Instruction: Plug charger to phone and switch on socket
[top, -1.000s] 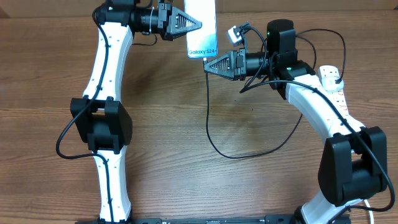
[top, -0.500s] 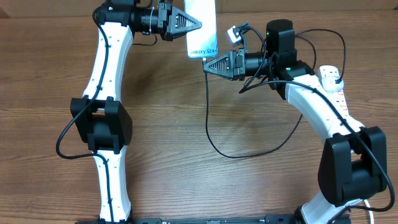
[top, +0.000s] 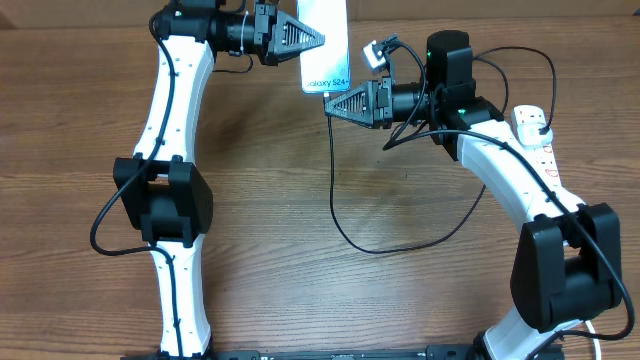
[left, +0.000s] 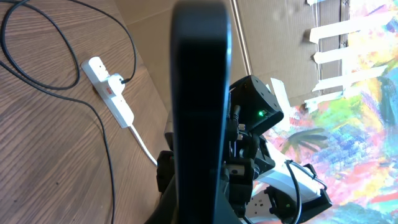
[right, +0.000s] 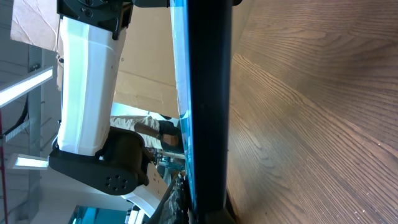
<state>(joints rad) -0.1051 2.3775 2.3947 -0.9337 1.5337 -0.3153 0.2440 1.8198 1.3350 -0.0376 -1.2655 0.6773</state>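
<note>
In the overhead view the phone is held off the table at the far middle, its lit screen up and "Galaxy S24" along its near edge. My left gripper is shut on its left side. My right gripper is shut on the charger's connector end right at the phone's near edge; the tip itself is hidden. The charger cable hangs from there, loops over the table and runs right to the white socket. Both wrist views show the phone edge-on as a dark bar.
In the left wrist view the socket lies on the wood with a white plug in it and its thick white cord trailing off. Cardboard and a painted sheet stand behind the table. Both arms crowd the far middle.
</note>
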